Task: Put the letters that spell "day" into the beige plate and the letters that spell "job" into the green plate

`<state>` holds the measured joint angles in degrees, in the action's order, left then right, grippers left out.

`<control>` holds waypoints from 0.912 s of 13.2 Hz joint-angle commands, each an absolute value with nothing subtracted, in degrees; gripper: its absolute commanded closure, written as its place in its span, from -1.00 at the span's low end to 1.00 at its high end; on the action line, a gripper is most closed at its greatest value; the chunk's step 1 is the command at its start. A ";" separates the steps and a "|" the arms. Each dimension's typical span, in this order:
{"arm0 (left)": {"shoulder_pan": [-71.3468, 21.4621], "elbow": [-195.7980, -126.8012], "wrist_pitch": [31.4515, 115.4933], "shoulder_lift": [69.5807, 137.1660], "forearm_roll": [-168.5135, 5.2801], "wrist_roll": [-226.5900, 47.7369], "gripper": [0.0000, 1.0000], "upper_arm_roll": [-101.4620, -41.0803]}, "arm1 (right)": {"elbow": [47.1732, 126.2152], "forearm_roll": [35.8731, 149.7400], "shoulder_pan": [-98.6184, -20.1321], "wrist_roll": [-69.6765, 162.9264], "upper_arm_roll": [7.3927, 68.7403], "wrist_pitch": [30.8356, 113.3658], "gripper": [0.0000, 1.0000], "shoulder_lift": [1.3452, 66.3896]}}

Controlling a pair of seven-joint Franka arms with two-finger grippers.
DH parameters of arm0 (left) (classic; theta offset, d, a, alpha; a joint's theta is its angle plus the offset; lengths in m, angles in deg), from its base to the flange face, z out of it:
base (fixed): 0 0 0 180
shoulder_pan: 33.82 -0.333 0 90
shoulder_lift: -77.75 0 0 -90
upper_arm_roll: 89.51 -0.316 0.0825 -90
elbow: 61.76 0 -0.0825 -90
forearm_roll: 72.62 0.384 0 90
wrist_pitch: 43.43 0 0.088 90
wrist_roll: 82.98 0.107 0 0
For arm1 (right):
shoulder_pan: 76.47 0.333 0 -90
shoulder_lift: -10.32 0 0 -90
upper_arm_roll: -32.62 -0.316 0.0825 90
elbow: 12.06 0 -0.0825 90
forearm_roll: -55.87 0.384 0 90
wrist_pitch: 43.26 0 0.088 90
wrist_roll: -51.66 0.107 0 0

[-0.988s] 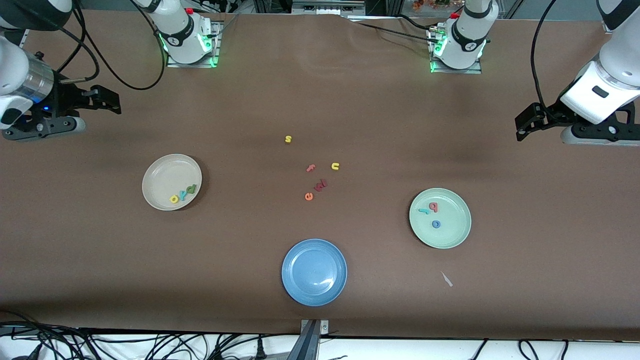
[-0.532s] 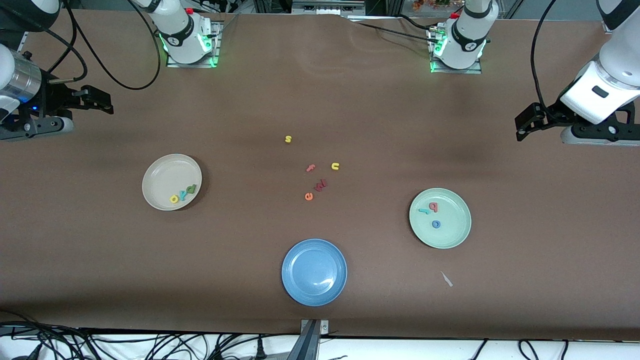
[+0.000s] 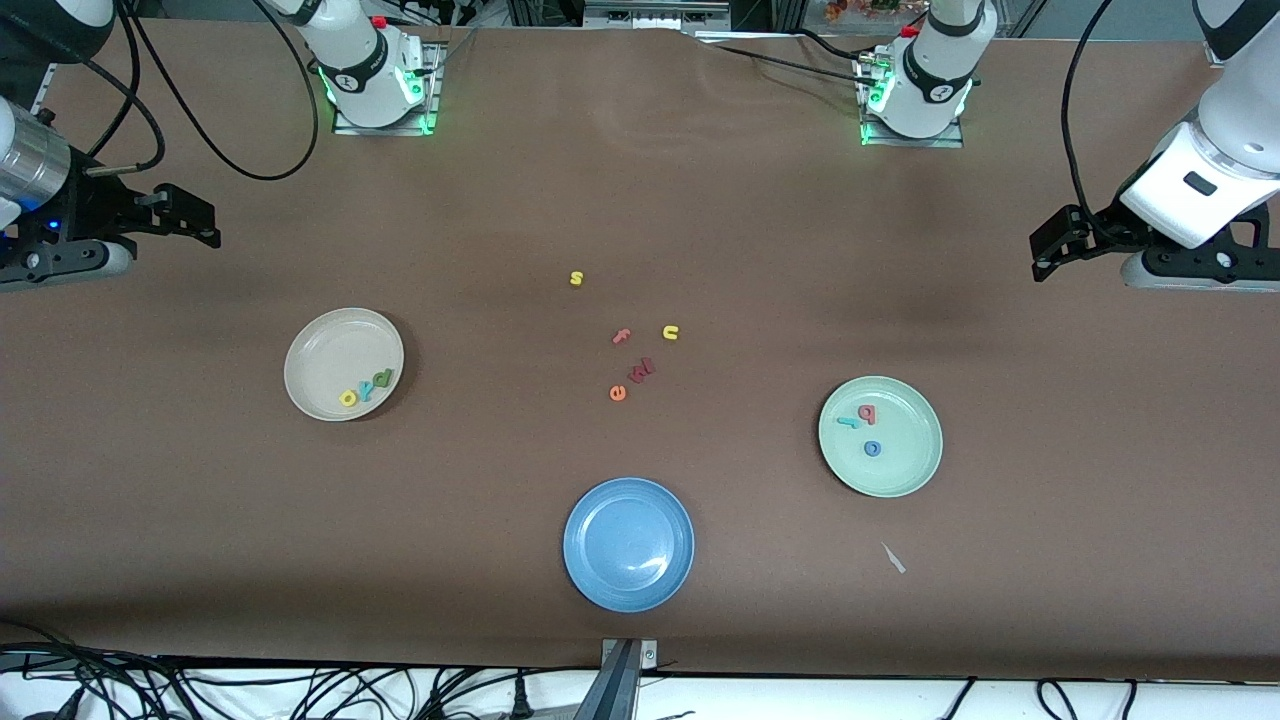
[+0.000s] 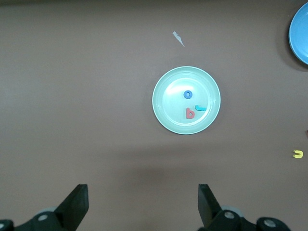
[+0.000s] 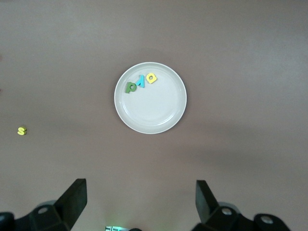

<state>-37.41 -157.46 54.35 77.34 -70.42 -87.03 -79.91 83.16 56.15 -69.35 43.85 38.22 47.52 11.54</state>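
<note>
The beige plate point(image 3: 305, 345) point(image 5: 154, 113) lies toward the right arm's end of the table. In it sit the dark green "d" point(image 3: 383, 378) point(image 5: 130, 87), the teal "y" point(image 3: 366, 388) point(image 5: 140, 83) and the yellow "a" point(image 3: 348, 398) point(image 5: 151, 78). Toward the left arm's end, the green plate point(image 3: 908, 462) point(image 4: 166, 84) holds the teal "j" point(image 3: 848, 421) point(image 4: 200, 108), the blue "o" point(image 3: 873, 448) point(image 4: 188, 95) and the red "b" point(image 3: 867, 412) point(image 4: 190, 113). My right gripper point(image 3: 205, 222) point(image 5: 140, 199) and my left gripper point(image 3: 1045, 250) point(image 4: 143, 202) are open, empty and raised over bare table at their own ends.
A blue plate point(image 3: 628, 544) lies empty near the front edge. Loose letters lie mid-table: a yellow "s" point(image 3: 576, 278), a yellow "u" point(image 3: 670, 332), a pink "t" point(image 3: 621, 336), a dark red letter point(image 3: 641, 371) and an orange "e" point(image 3: 617, 393). A white scrap point(image 3: 893, 558) lies near the green plate.
The right gripper has drawn back toward the right arm's end of the table. The left arm, plates and letters have not moved.
</note>
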 commanded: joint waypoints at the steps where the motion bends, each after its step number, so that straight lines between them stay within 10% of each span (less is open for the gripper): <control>1: -37.24 -156.51 53.16 77.31 -72.01 -86.75 -1.00 -80.10 | 83.47 57.19 -69.79 43.66 38.15 48.33 -1.00 11.02; 12: -37.24 -156.51 53.08 77.22 -71.92 -86.76 -1.00 -79.84 | 83.12 56.14 -69.62 44.09 38.42 47.18 -1.00 12.16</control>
